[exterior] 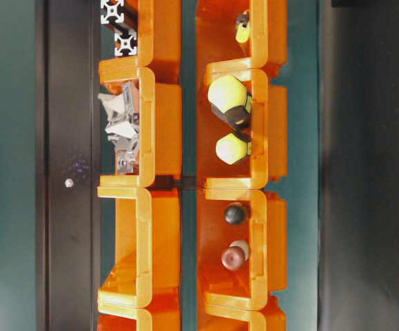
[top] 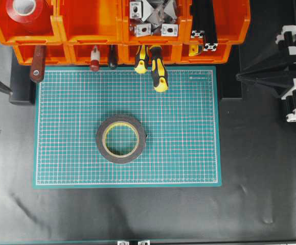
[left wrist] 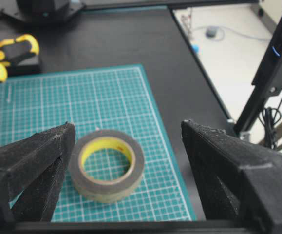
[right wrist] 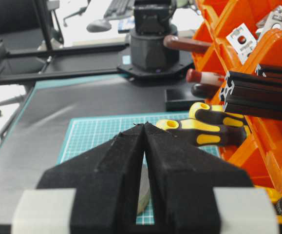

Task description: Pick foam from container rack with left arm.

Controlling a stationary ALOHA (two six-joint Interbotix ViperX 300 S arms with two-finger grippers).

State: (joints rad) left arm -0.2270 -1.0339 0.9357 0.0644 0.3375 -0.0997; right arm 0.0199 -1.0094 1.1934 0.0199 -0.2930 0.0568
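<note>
The foam (top: 100, 139) is a black ring with a yellowish liner, lying flat on the green cutting mat (top: 188, 127), outside the container rack (top: 86, 25). In the left wrist view the foam (left wrist: 106, 187) sits low between the fingers and close to the left one, untouched. My left gripper (left wrist: 128, 126) is open with nothing between its fingers; from overhead its fingertips (top: 5, 111) show at the left edge, well left of the roll. My right gripper (top: 238, 77) is shut and empty at the right, beside the mat. The right wrist view shows its closed tips (right wrist: 144, 126).
The orange rack (exterior: 151, 124) holds a red tape roll (top: 25, 7), metal brackets (top: 153, 18) and black extrusions (top: 204, 25). Yellow-black screwdriver handles (top: 158, 71) and a brown handle (top: 37, 64) stick out over the mat's far edge.
</note>
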